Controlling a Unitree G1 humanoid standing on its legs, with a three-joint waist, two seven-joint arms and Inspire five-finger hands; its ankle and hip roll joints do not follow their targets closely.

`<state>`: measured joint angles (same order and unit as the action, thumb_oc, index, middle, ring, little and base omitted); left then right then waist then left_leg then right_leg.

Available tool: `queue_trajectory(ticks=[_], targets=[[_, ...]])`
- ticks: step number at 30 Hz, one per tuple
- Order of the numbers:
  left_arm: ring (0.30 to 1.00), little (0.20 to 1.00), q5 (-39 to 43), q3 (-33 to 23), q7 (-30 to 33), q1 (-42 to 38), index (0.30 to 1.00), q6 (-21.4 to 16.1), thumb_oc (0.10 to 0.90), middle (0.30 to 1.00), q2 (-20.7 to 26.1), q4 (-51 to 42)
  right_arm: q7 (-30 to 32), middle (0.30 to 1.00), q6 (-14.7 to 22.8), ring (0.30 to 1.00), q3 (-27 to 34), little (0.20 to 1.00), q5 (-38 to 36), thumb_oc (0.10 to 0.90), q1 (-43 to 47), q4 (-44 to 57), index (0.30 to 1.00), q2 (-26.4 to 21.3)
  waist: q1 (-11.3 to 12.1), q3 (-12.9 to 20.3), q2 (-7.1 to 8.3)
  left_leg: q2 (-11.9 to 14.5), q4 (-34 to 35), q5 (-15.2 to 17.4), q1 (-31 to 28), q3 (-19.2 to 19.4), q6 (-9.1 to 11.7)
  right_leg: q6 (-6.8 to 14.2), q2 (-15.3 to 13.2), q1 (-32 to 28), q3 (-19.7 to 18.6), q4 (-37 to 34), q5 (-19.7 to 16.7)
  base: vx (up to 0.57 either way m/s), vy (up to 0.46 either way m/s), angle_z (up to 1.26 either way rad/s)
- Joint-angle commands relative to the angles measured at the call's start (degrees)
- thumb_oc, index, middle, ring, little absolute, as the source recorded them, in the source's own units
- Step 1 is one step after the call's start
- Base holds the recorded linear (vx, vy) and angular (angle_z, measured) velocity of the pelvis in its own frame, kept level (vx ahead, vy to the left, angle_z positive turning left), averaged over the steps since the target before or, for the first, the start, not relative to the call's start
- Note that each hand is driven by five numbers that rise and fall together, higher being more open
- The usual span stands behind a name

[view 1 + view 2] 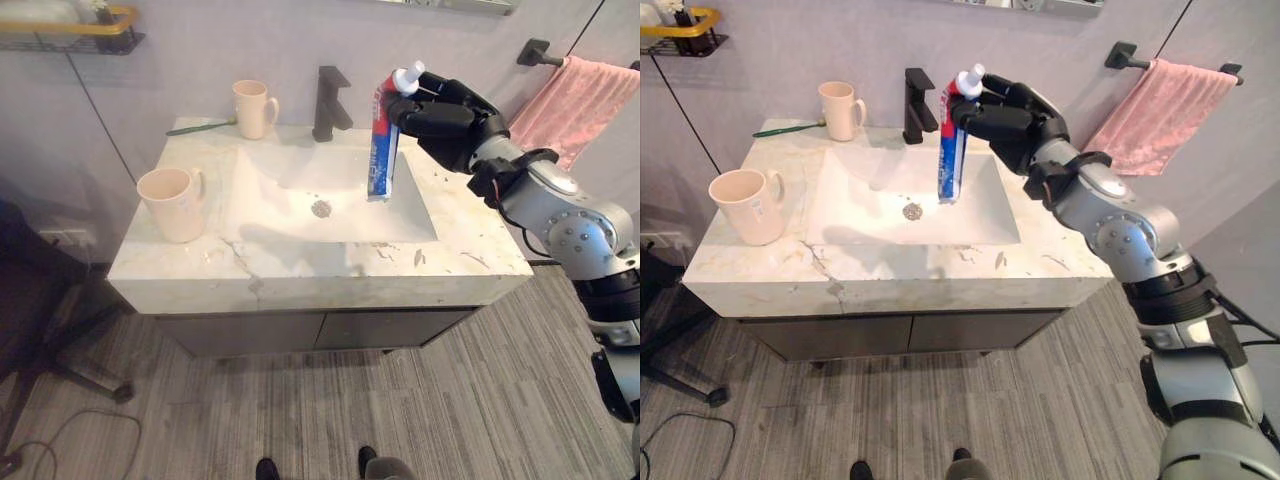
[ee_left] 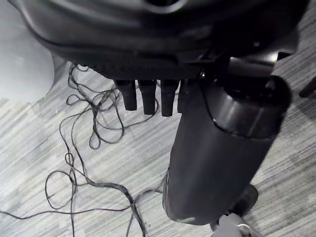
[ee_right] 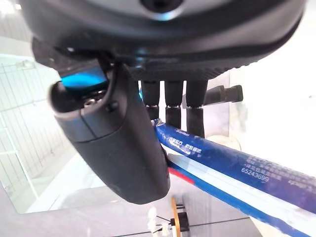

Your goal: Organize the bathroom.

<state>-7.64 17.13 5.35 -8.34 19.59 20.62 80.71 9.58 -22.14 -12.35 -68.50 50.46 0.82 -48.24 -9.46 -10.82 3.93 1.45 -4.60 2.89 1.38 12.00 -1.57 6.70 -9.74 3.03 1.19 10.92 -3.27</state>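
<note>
My right hand (image 1: 445,120) is shut on a blue, red and white toothpaste tube (image 1: 383,150), gripping it near its white cap. The tube hangs upright, cap up, over the back right part of the sink basin (image 1: 300,215). In the right wrist view the tube (image 3: 237,173) runs between the thumb (image 3: 118,143) and the fingers. A pink cup (image 1: 170,203) stands at the counter's front left. A second pink cup (image 1: 252,108) stands at the back beside a green toothbrush (image 1: 200,126) lying flat. My left hand (image 2: 148,96) hangs relaxed over the floor.
A black faucet (image 1: 328,103) rises behind the basin, just left of the tube. A pink towel (image 1: 575,110) hangs on a wall bar at the right. A wire shelf (image 1: 70,35) with a yellow rim is mounted at the upper left. Loose cables (image 2: 84,163) lie on the floor.
</note>
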Motion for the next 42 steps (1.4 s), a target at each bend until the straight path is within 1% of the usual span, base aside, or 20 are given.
queue_trajectory(ticks=[1, 2, 3, 6, 7, 8, 11, 12, 13, 15, 18, 20, 27, 29, 33, 35, 37, 38, 40, 42], targets=[[0.9, 0.9, -5.2, -0.1, -0.3, 6.5, 0.9, 1.0, 0.8, 0.9, 2.6, 3.8, 1.6, 0.3, 8.3, 0.3, 8.5, 0.3, -3.9, 0.4, 4.9, 0.5, 0.3, -3.3, 1.3, 5.6, -1.5, 1.4, -1.2, 2.1, 0.5, -0.7, -0.5, 3.1, -4.5, 8.6, -4.1, 20.9, -9.5, 0.11, 0.121, 0.0], [0.9, 0.9, -5.3, -0.1, -0.2, 6.6, 0.9, 1.1, 0.8, 0.9, 2.7, 3.8, 1.4, 0.3, 8.5, 0.3, 8.5, 0.3, -3.9, 0.4, 4.8, 0.6, 0.3, -3.4, 1.4, 5.6, -1.64, 1.5, -1.0, 2.2, 0.3, -0.7, -0.5, 3.0, -4.4, 9.2, -4.3, 21.6, -9.8, 0.22, 0.071, -0.06], [0.9, 0.9, -5.0, -0.3, 0.1, 7.2, 0.9, 1.7, 0.8, 0.9, 3.5, 2.9, 1.1, 0.3, 7.8, 0.3, 9.1, 0.3, -2.0, 0.4, 4.2, 0.6, 0.3, -2.7, 0.7, 5.5, -1.76, 0.9, -0.2, 2.6, -2.0, -0.3, 0.0, 3.4, -1.4, 11.4, -4.8, 17.8, -9.0, 0.26, 0.01, -0.07], [0.9, 0.9, -6.3, 0.4, 0.0, 6.0, 0.9, 2.2, 0.8, 0.9, 3.1, 2.8, 1.1, 0.3, 8.3, 0.3, 8.5, 0.3, -0.2, 0.4, 4.4, -0.6, 0.3, -2.6, -0.7, 5.9, 0.56, -3.4, -1.1, 3.6, -2.8, -1.4, 0.3, 4.4, 4.9, 11.8, -5.0, 1.6, -7.0, 0.3, -0.026, 0.08], [0.9, 0.9, -6.6, 0.6, 0.3, 5.9, 0.9, 2.2, 0.8, 0.9, 2.9, 2.8, 1.0, 0.3, 8.3, 0.3, 8.5, 0.3, -0.2, 0.4, 4.4, -0.9, 0.3, -3.1, -1.1, 5.9, 0.79, -4.1, -1.5, 4.2, -3.2, -2.0, 0.2, 4.6, 5.7, 12.2, -5.1, 0.0, -7.1, 0.31, 0.023, 0.11], [0.9, 0.9, -6.4, 0.8, 1.4, 5.7, 0.9, 2.1, 0.8, 0.9, 2.0, 2.9, 0.8, 0.3, 7.6, 0.3, 8.9, 0.3, -1.1, 0.4, 4.6, -1.3, 0.3, -4.8, -2.3, 5.7, 1.17, -5.1, -2.5, 5.8, -4.4, -2.9, 0.0, 4.8, 7.3, 14.2, -3.4, -0.9, -7.4, 0.22, 0.039, 0.14], [0.9, 0.9, -6.7, 1.0, 2.0, 5.1, 0.9, 1.8, 0.8, 0.9, 1.4, 2.7, 0.9, 0.3, 6.7, 0.3, 9.3, 0.3, -1.9, 0.4, 5.0, -1.5, 0.3, -6.0, -3.0, 5.6, 0.97, -5.6, -3.4, 7.1, -4.8, -3.7, -0.2, 4.5, 8.8, 16.1, -2.8, 3.2, -5.8, 0.15, -0.002, 0.71], [0.9, 0.9, -7.4, 1.4, 2.6, 4.1, 0.9, 2.0, 0.8, 0.9, 1.2, 2.4, 1.2, 0.3, 4.6, 0.3, 9.4, 0.3, -1.2, 0.4, 6.7, -2.7, 0.3, -6.2, -3.4, 7.1, 0.78, -6.4, -4.8, 7.5, -4.3, -5.2, -0.3, 2.7, 9.1, 12.6, -3.8, 2.2, -1.8, 0.15, -0.077, 1.03], [0.9, 0.9, -7.4, 1.5, 2.7, 4.1, 0.9, 2.0, 0.8, 0.9, 1.1, 2.4, 1.2, 0.3, 4.6, 0.3, 9.3, 0.3, -1.2, 0.4, 6.8, -2.8, 0.3, -6.2, -3.5, 7.0, 0.73, -6.4, -4.8, 7.6, -4.4, -5.4, -0.3, 2.6, 9.1, 12.5, -3.6, 2.3, -1.6, 0.17, -0.085, 1.0], [0.9, 0.9, -6.6, 2.2, 1.4, 3.4, 0.9, 0.5, 0.8, 0.9, 1.4, 2.7, -0.7, 0.3, 4.2, 0.3, 8.7, 0.3, 0.2, 0.4, 8.3, -5.1, 0.3, -5.7, -3.5, 8.3, 0.22, -6.0, -4.7, 7.1, -4.5, -5.3, 0.3, 1.8, 8.9, 9.1, -3.6, 2.2, 1.5, 0.09, -0.031, 1.22], [0.9, 0.9, -4.7, 2.1, 3.0, 1.9, 0.9, 0.8, 0.8, 0.9, 1.3, 2.8, -6.4, 0.3, 6.4, 0.3, 8.1, 0.3, 2.4, 0.4, 9.8, -9.4, 0.3, -5.1, -3.0, 10.2, 0.81, -5.5, -2.9, 6.1, -3.7, -5.7, 0.1, 2.2, 8.4, 5.4, -3.8, -0.6, 2.5, 0.04, -0.057, 0.36], [0.9, 0.9, -3.8, 2.2, 4.3, 1.8, 0.9, 1.3, 0.8, 0.9, 1.3, 2.9, -6.1, 0.3, 6.6, 0.3, 7.6, 0.3, 2.1, 0.4, 10.2, -8.8, 0.3, -5.1, -3.0, 10.4, 0.89, -5.3, -2.1, 5.6, -3.6, -5.7, 0.0, 2.2, 8.6, 5.2, -3.8, -0.8, 2.6, -0.01, -0.033, 0.0], [0.9, 0.9, 10.4, -1.4, 24.9, 1.9, 0.9, 6.4, 0.8, 0.9, 1.5, 4.6, -0.2, 0.3, 7.5, 0.3, 6.4, 0.3, -0.6, 0.4, 10.4, -0.7, 0.3, -5.3, -2.7, 11.2, 2.59, -4.6, -0.8, 4.3, -1.9, -5.8, -0.3, 2.6, 8.7, 4.9, -4.3, -1.7, 2.9, -0.04, -0.038, -0.08], [0.9, 0.9, 14.1, -2.0, 28.3, 2.0, 0.9, 6.8, 0.8, 0.9, 1.7, 4.7, 0.7, 0.3, 8.0, 0.3, 6.3, 0.3, -1.1, 0.4, 10.2, 0.5, 0.3, -5.6, -2.6, 11.2, 2.92, -4.3, -0.8, 4.1, -1.5, -5.8, -0.2, 2.7, 8.6, 4.9, -4.1, -1.7, 2.9, -0.04, -0.066, 0.09], [0.9, 0.9, 18.3, -3.0, 32.2, 2.5, 0.9, 7.4, 0.8, 0.9, 2.2, 4.7, 2.1, 0.3, 8.6, 0.3, 6.3, 0.3, -2.2, 0.4, 10.3, 2.0, 0.3, -6.3, -2.4, 11.3, 3.49, -3.6, -1.8, 4.4, -0.9, -4.8, -0.1, 2.9, 8.2, 4.8, -3.7, -1.3, 3.5, -0.02, -0.095, 0.11], [0.9, 0.9, 18.9, -2.7, 32.6, 3.5, 0.9, 7.1, 0.8, 0.9, 2.5, 4.3, 3.3, 0.3, 8.3, 0.3, 6.5, 0.3, -3.1, 0.4, 10.8, 2.7, 0.3, -7.2, -2.7, 11.7, 3.55, -2.7, -3.2, 4.6, 0.0, -2.8, 0.3, 2.4, 8.1, 4.8, -3.0, -0.9, 4.7, 0.01, -0.096, 0.44], [0.9, 0.9, 17.5, -2.1, 32.6, 3.9, 0.9, 6.3, 0.8, 0.9, 2.5, 3.5, 4.8, 0.3, 6.1, 0.3, 6.7, 0.3, -1.9, 0.4, 11.7, 3.4, 0.3, -8.1, -2.9, 12.1, 4.33, -2.6, -10.5, 5.6, 2.8, -1.7, 1.7, 1.3, 7.7, 3.8, -3.1, -1.6, 4.9, 0.02, -0.039, 0.63], [0.9, 0.9, 17.5, -1.8, 32.6, 3.8, 0.9, 6.2, 0.8, 0.9, 2.5, 3.3, 5.3, 0.3, 5.8, 0.3, 6.8, 0.3, -1.8, 0.4, 11.9, 3.8, 0.3, -8.3, -2.9, 12.0, 4.53, -1.4, -13.0, 5.3, 4.3, -1.7, 2.4, 1.0, 7.6, 3.6, -2.8, -1.7, 4.8, -0.02, -0.05, 0.84], [0.9, 0.9, 16.5, -1.0, 32.7, 3.7, 0.9, 5.7, 0.8, 0.9, 2.7, 2.3, 7.3, 0.3, 4.0, 0.3, 7.7, 0.3, -1.2, 0.4, 12.3, 4.6, 0.3, -9.0, -3.2, 11.9, 5.07, 3.5, -19.2, 3.5, 8.7, -2.8, 5.0, 0.1, 7.3, 2.9, -1.3, -2.3, 4.3, -0.02, -0.039, 0.98], [0.9, 0.9, 14.0, -1.3, 31.4, 2.8, 0.9, 6.1, 0.8, 0.9, 2.9, 1.1, 7.6, 0.3, 1.0, 0.3, 9.1, 0.3, 0.9, 0.4, 12.3, 4.9, 0.3, -8.8, -3.7, 12.4, 5.43, 6.2, -18.2, 5.7, 7.7, -7.0, 4.4, 0.1, 6.9, 2.0, -1.3, -3.8, 3.7, 0.05, 0.095, 1.04]])
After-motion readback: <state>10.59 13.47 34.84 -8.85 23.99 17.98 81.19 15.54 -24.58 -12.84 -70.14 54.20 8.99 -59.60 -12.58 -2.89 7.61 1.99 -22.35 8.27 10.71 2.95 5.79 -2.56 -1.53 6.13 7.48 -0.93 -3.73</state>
